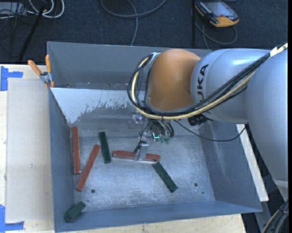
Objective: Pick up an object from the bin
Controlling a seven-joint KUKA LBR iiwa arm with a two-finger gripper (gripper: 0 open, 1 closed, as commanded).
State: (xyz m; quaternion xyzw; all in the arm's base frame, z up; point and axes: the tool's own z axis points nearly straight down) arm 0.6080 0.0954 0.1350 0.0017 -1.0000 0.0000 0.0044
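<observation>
Two green sticks (104, 147) (164, 177) either side of gripper (140, 153)

Bin (223, 178): grey sheet metal, matt, floor and back wall scuffed whitish and scratched. Red-brown sticks (88, 167): dull, matt, painted wood or plastic, cannot tell which. Dark green sticks (164, 177): same flat finish. Orange cover (170, 79) on wrist: smooth, slight sheen. Arm casing (243, 86): smooth silver-grey, satin gloss. Cables (134, 89): smooth, shiny sheath.

Black lettering "UKA" legible on grey arm housing (223, 89).
</observation>
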